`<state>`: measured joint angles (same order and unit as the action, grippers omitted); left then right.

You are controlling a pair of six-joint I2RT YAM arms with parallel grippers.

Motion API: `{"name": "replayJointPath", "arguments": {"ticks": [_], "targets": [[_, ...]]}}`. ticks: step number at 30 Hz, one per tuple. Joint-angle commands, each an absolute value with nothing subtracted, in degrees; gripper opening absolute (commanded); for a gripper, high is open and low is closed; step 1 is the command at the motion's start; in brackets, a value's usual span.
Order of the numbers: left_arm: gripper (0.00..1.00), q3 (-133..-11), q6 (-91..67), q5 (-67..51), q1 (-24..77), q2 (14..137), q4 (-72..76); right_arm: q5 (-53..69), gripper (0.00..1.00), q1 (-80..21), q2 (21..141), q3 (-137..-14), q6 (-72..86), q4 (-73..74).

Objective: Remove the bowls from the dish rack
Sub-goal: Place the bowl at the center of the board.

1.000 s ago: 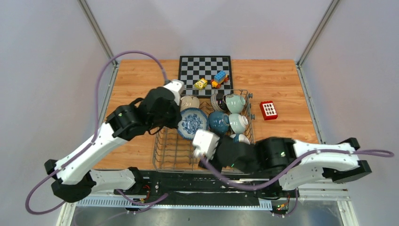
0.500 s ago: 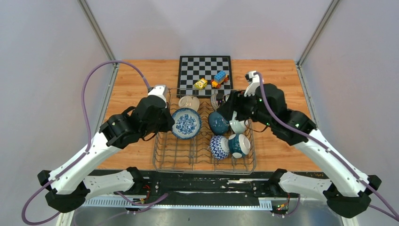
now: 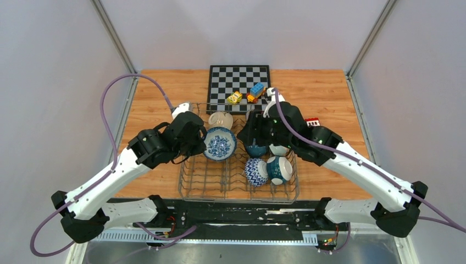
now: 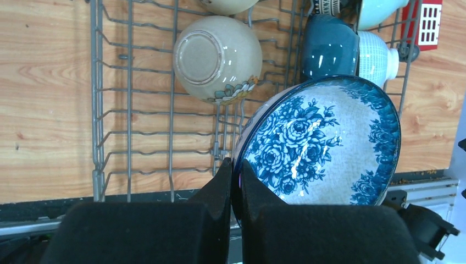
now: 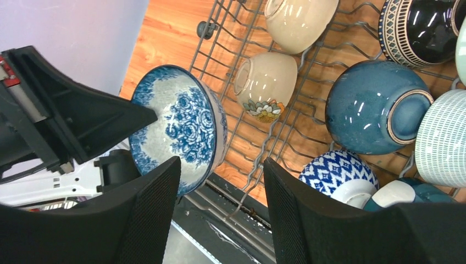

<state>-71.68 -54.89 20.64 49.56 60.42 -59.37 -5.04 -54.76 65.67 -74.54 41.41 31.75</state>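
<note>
The grey wire dish rack [image 3: 204,180] sits mid-table. My left gripper [image 3: 201,141] is shut on the rim of a blue floral bowl [image 3: 220,143] and holds it tilted over the rack's left half; its fingers [image 4: 223,179] pinch that bowl's rim [image 4: 324,140]. My right gripper [image 3: 254,132] is open and empty above the rack's back middle, over a dark teal bowl [image 5: 373,107]. The rack also holds a cream bowl [image 3: 221,119], a blue-and-white patterned bowl [image 3: 254,171], a teal bowl [image 3: 279,169], a pale mint bowl [image 3: 278,149] and a dark-patterned bowl [image 5: 423,27].
A chessboard [image 3: 239,77] lies behind the rack with toy blocks [image 3: 256,91] on its near edge. A red block [image 3: 312,121] shows right of the rack, partly behind my right arm. Bare wood lies on both sides of the rack.
My right arm has swung from the rack's front edge round to the back and now hangs over the teal bowls. My left gripper still holds the floral bowl, shifted slightly.
</note>
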Motion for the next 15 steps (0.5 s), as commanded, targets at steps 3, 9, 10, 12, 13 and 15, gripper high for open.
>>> {"name": "replayJointPath", "arguments": {"ticks": [3, 9, 10, 12, 13, 15], "targets": [[0.00, -74.28, -59.96, 24.18, 49.21, 60.31, -60.30, -6.26, 0.56, -55.61, 70.52, -79.08, 39.22, 36.35], [0.00, -74.74, -59.92, 24.12, 49.22, 61.95, -61.47, -5.94, 0.50, -56.78, 73.20, -79.20, 38.35, 35.79], [0.00, -74.55, -59.82, 23.90, 49.20, 62.03, -61.22, -5.85, 0.50, -56.98, 73.57, -79.32, 38.33, 35.69], [0.00, -74.20, -59.66, 23.73, 49.22, 62.12, -61.13, -5.36, 0.50, -57.12, 74.26, -79.53, 38.39, 35.57], [0.00, -74.18, -59.55, 23.80, 49.17, 62.05, -61.21, -5.27, 0.50, -57.19, 74.53, -79.55, 38.33, 35.48], [0.00, -74.23, -59.33, 23.97, 49.17, 61.97, -61.33, -5.19, 0.50, -57.33, 75.02, -79.80, 38.09, 35.41]]}}
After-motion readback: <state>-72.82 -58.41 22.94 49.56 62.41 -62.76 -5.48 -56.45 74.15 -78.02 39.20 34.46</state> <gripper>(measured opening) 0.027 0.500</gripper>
